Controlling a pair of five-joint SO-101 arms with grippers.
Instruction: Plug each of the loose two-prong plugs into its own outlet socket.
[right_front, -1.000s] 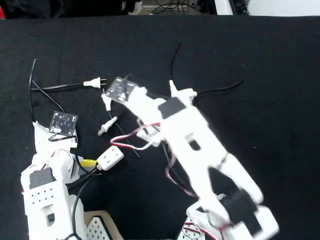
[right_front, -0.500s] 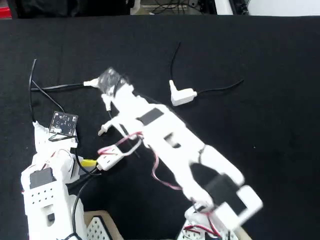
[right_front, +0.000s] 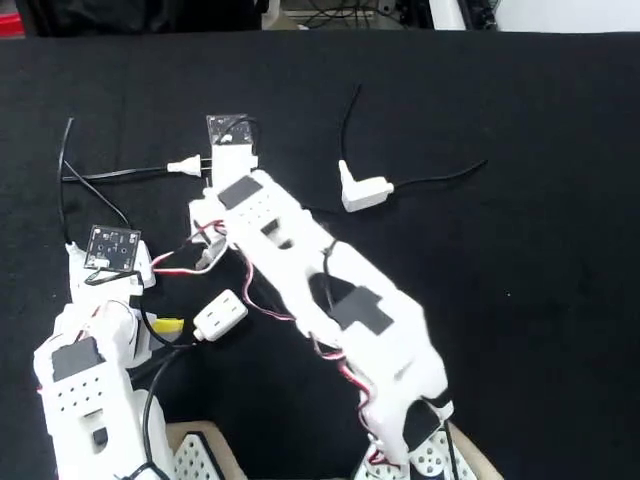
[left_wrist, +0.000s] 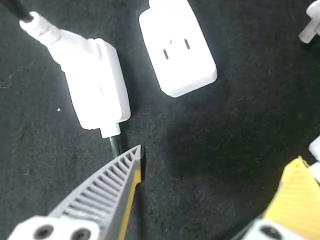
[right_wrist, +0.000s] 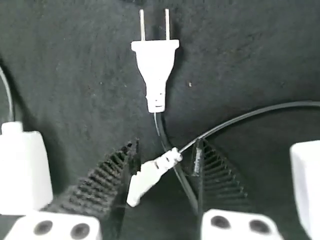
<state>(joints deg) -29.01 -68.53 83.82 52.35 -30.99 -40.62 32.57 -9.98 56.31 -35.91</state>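
**A:** Looking for the plug (right_wrist: 155, 65) to take first.

**B:** Straight ahead of the right gripper (right_wrist: 165, 145), just beyond its tips. Lying lengthwise in line with the gap, with prongs pointing away and cord trailing back between the jaws.

**A:** Jaws?

**B:** Spread apart, clamped on nothing. Straddling a black cable (right_wrist: 250, 116) and a second plug (right_wrist: 150, 175), slanted.

**A:** And on the high view?

**B:** Upper left of the frame, well apart from the outlet socket (right_front: 220, 315) at lower left.

**A:** Nearer arm for the socket?

**B:** Left, probably. Left gripper (left_wrist: 217, 155) just beside it, likewise spread wide and holding nothing. Next, likely a short push forward, then closing across the plug's body.
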